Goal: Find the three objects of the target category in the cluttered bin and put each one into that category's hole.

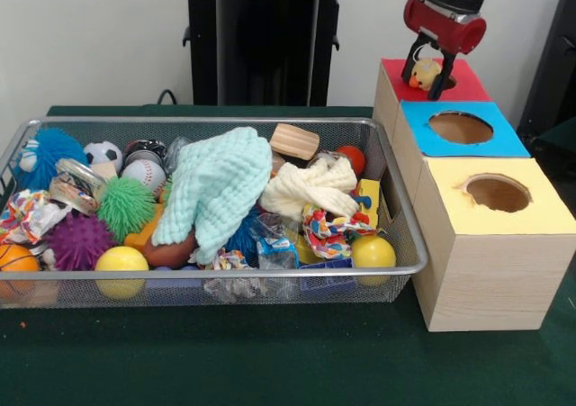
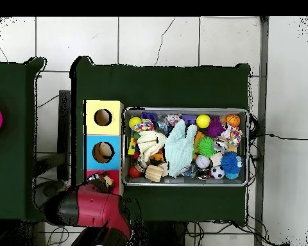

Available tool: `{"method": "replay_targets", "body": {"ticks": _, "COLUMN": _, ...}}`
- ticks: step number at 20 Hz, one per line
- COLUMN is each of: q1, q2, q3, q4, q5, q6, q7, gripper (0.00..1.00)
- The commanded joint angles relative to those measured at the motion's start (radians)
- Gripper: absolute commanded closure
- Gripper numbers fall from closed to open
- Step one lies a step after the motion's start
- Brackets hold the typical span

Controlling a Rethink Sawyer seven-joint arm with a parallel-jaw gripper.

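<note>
My gripper (image 1: pixel 427 73) hangs over the hole of the red-topped box (image 1: pixel 468 84), its two black fingers (image 1: pixel 443 84) closed on either side of a small yellow and orange toy (image 1: pixel 425 71). In the overhead view the red arm (image 2: pixel 92 208) covers most of that box and the gripper (image 2: pixel 102 182) shows at its tip. The blue-topped box (image 1: pixel 504 136) and the yellow-topped box (image 1: pixel 540 215) stand in line beside it. The wire bin (image 1: pixel 396 199) holds a mint cloth (image 1: pixel 216 185), a cream cloth (image 1: pixel 310 188), a wooden block (image 1: pixel 294 140) and several balls.
In the bin lie a baseball (image 1: pixel 144 174), a soccer ball (image 1: pixel 103 154), spiky balls in blue (image 1: pixel 52 149), green (image 1: pixel 126 206) and purple (image 1: pixel 79 239), and two yellow balls (image 1: pixel 121 260) (image 1: pixel 373 251). Something tan shows inside the blue hole (image 2: pixel 104 152). The bin's rim (image 2: pixel 185 184) adjoins the boxes.
</note>
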Motion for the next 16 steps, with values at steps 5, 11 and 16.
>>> {"method": "replay_targets", "body": {"ticks": 5, "q1": 0.111, "q2": 0.199, "q3": 0.07, "q4": -0.078, "q5": 0.215, "q6": -0.002, "q7": 0.343, "gripper": 0.0}}
{"method": "replay_targets", "body": {"ticks": 11, "q1": 0.265, "q2": 0.328, "q3": -0.091, "q4": -0.15, "q5": 0.363, "q6": 0.109, "q7": 0.557, "gripper": 0.0}}
{"method": "replay_targets", "body": {"ticks": 16, "q1": 0.34, "q2": 0.414, "q3": -0.17, "q4": -0.207, "q5": 0.43, "q6": 0.181, "q7": 0.683, "gripper": 0.0}}
